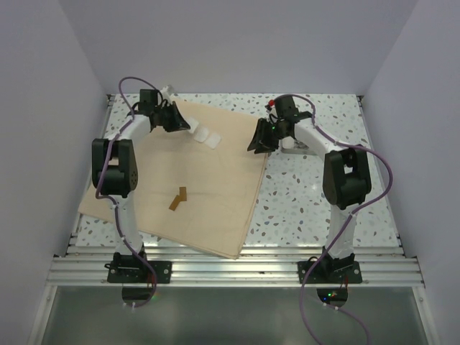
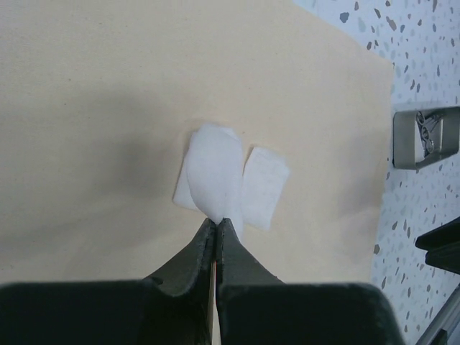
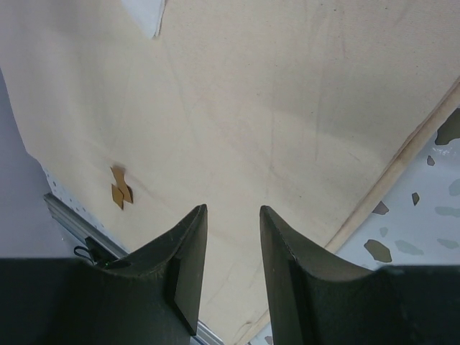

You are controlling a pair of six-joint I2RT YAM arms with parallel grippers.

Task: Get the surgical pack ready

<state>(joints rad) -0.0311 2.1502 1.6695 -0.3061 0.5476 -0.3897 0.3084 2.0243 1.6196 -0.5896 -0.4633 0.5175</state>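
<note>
Left wrist view has the left pincer point(image 2: 217, 224) clenched on a corner of the gauze point(image 2: 212, 172), toward 1 o'clock on the sheet point(image 1: 144, 180) seen from overhead, right pincer point(image 3: 233, 215) parted and empty; so thin a nip may slip, or drag the neighbour square point(image 2: 264, 187) askew.

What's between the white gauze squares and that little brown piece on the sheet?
Only bare fabric sheet between the gauze squares and the brown piece, seen in the top view.

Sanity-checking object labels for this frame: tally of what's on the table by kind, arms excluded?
tan fabric sheet: 1
white gauze squares: 2
small brown scrap: 1
grey metal tray: 1 (contents too cut off to count)
Total: 5
</note>
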